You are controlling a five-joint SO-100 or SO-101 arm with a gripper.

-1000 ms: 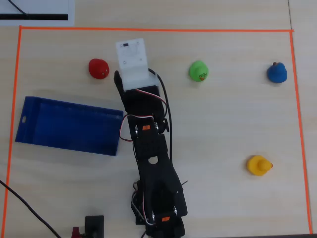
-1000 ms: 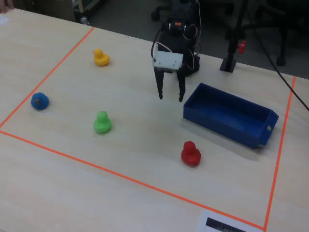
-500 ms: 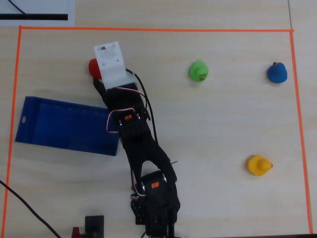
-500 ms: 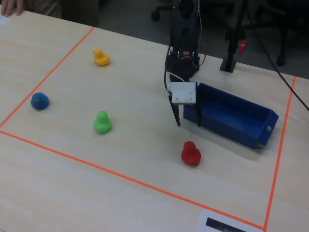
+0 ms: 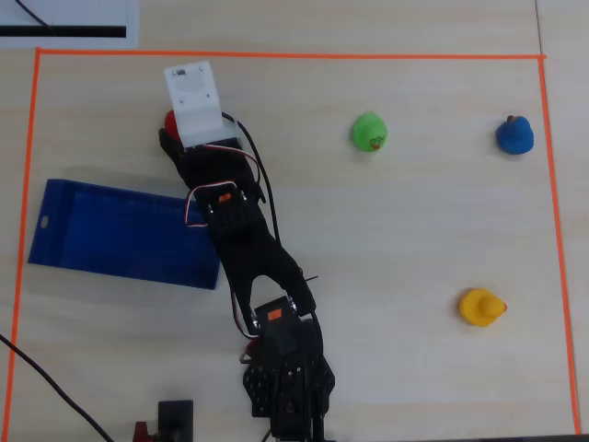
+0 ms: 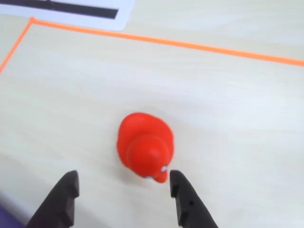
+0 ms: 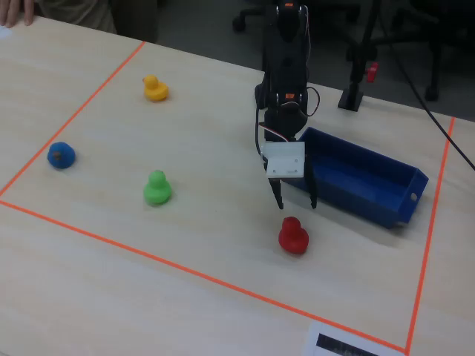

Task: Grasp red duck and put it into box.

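My pincer (image 6: 123, 187) hangs open just short of the red duck (image 6: 145, 146) standing on the table near the box (image 7: 356, 178); I should ease forward to straddle its body before closing.

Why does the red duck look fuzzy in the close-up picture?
The close-up is enlarged from the fixed view, so the red duck blurs softly; the wrist view shows it sharper, with a faint shadow; the overhead view hides most of it.
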